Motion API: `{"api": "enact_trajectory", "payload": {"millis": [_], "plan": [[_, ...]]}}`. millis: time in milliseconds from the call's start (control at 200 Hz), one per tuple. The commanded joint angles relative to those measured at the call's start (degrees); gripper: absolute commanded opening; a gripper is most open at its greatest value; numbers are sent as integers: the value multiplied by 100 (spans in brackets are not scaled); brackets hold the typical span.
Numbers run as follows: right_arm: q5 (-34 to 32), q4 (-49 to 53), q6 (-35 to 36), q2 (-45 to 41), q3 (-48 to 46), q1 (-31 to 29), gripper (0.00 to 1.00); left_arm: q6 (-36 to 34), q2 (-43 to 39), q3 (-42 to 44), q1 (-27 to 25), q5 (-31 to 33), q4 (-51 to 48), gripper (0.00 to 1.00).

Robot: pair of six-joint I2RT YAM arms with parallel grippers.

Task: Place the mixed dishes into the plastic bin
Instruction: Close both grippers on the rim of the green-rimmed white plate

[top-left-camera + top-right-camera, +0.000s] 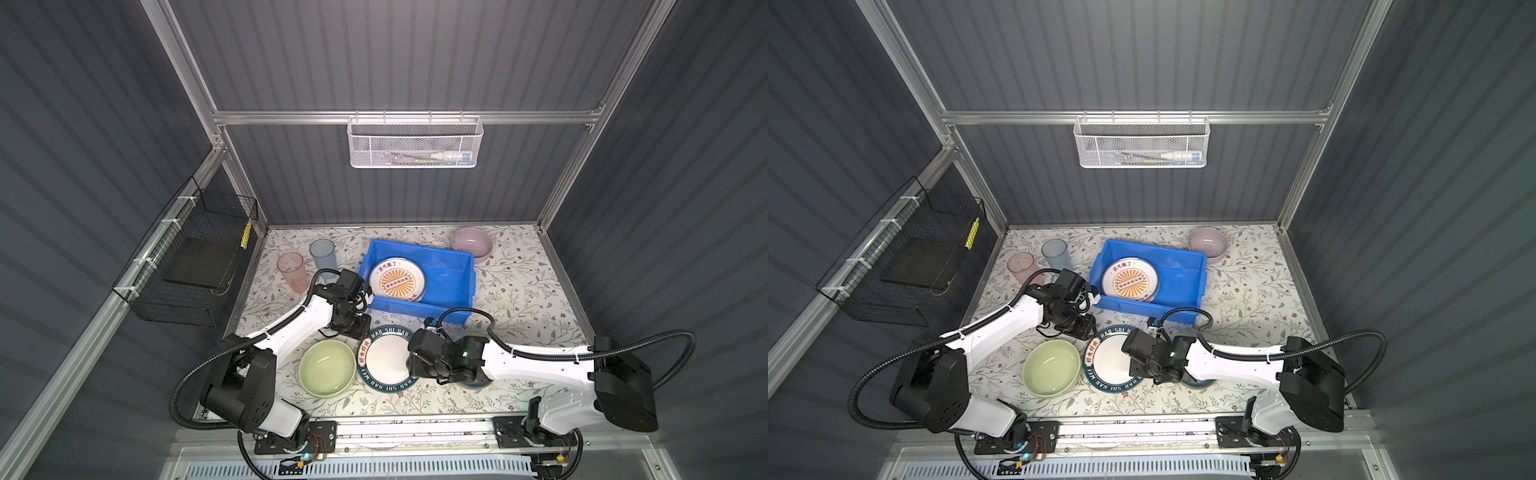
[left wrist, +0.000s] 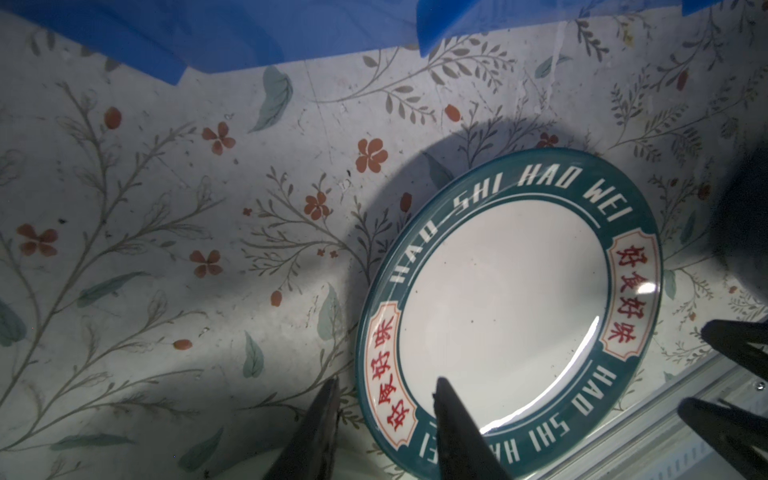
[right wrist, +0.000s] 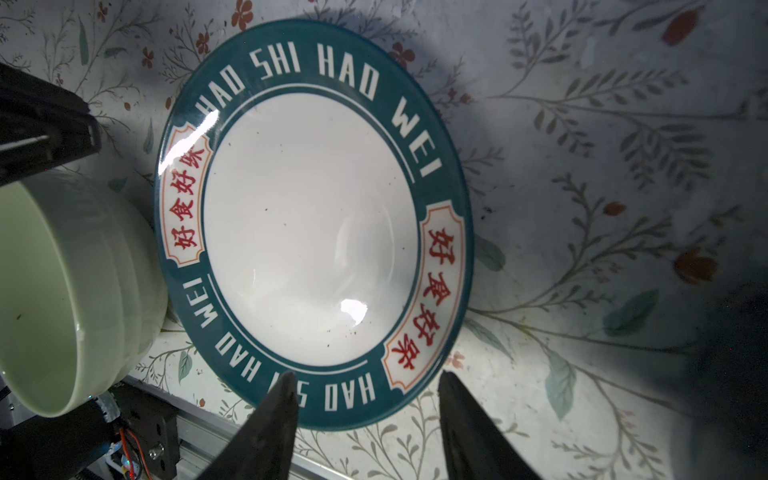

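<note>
The dark lettered-rim plate (image 1: 386, 357) lies on the floral table, in front of the blue plastic bin (image 1: 419, 309). My left gripper (image 2: 386, 390) is open astride its rim, one finger over the white centre and one outside the edge. At the opposite rim my right gripper (image 3: 365, 374) is also open, with one finger over the lettering and one off the plate. A plate with an orange sunburst (image 1: 397, 280) lies in the bin. The green bowl (image 1: 327, 368) touches the lettered plate's left side.
Pink tumbler (image 1: 292, 270) and blue tumbler (image 1: 323, 253) stand at the back left, and a pink bowl (image 1: 471, 243) sits behind the bin's right corner. A bluish dish edge (image 1: 476, 383) shows under my right arm. A black wire basket (image 1: 195, 266) hangs on the left wall.
</note>
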State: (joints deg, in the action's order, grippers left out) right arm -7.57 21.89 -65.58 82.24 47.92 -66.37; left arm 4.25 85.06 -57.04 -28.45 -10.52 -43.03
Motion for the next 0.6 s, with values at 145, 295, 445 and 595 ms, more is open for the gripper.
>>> {"api": "enact_trajectory", "payload": {"millis": [145, 295, 445, 595], "plan": [[33, 63, -51, 180, -63, -16, 55, -55, 162, -121, -38, -91, 8, 38], [108, 73, -53, 323, -177, -12, 54, -20, 291, -145, -56, -38, -19, 33], [112, -115, -55, 428, -196, -15, 53, 32, 369, -154, -56, -52, 9, 32], [38, -181, -51, 579, -193, 26, 52, 50, 520, -218, -64, -33, -4, 30]]}}
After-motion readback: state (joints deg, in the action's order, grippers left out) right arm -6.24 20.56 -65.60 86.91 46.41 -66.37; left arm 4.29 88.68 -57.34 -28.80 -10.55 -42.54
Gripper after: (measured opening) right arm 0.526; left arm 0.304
